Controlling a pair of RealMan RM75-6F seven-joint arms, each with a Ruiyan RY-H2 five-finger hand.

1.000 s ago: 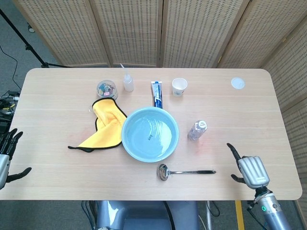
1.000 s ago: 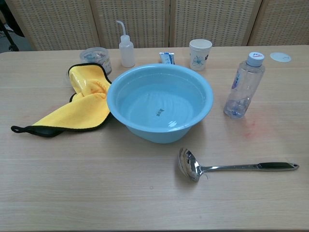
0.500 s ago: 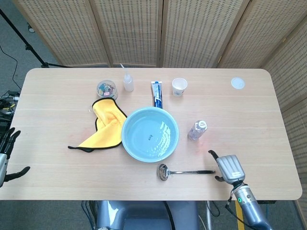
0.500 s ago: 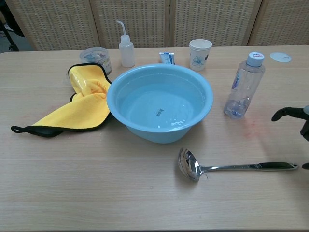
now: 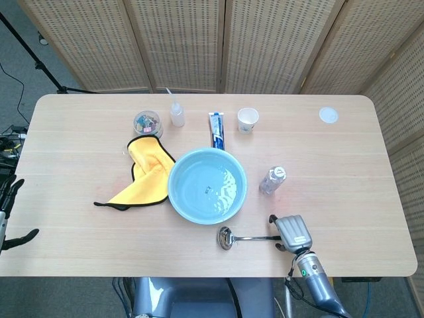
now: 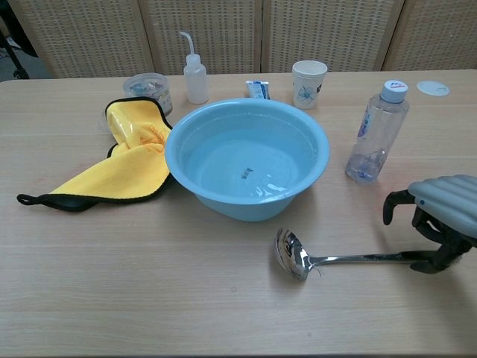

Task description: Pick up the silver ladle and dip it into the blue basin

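The silver ladle (image 5: 255, 237) (image 6: 328, 259) lies flat on the table just in front of the blue basin (image 5: 172, 192) (image 6: 182, 160), its bowl to the left and its handle pointing right. The basin holds rippling water. My right hand (image 5: 293, 232) (image 6: 440, 212) hovers palm down over the far end of the handle, fingers curved down beyond it and thumb down at the handle; the handle's tip is hidden under the hand. My left hand (image 5: 8, 218) hangs off the table's left edge, fingers spread, holding nothing.
A clear plastic bottle (image 5: 271, 180) stands right of the basin, close to my right hand. A yellow cloth (image 5: 146, 172) lies left of the basin. Behind are a paper cup (image 5: 248, 120), a toothpaste tube (image 5: 216, 130), a squeeze bottle (image 5: 176, 114), a small jar (image 5: 147, 123) and a white lid (image 5: 328, 115).
My right hand has moved left along the front of the table and now sits over the end of the ladle's handle. The ladle has not shifted. The left hand barely moved.
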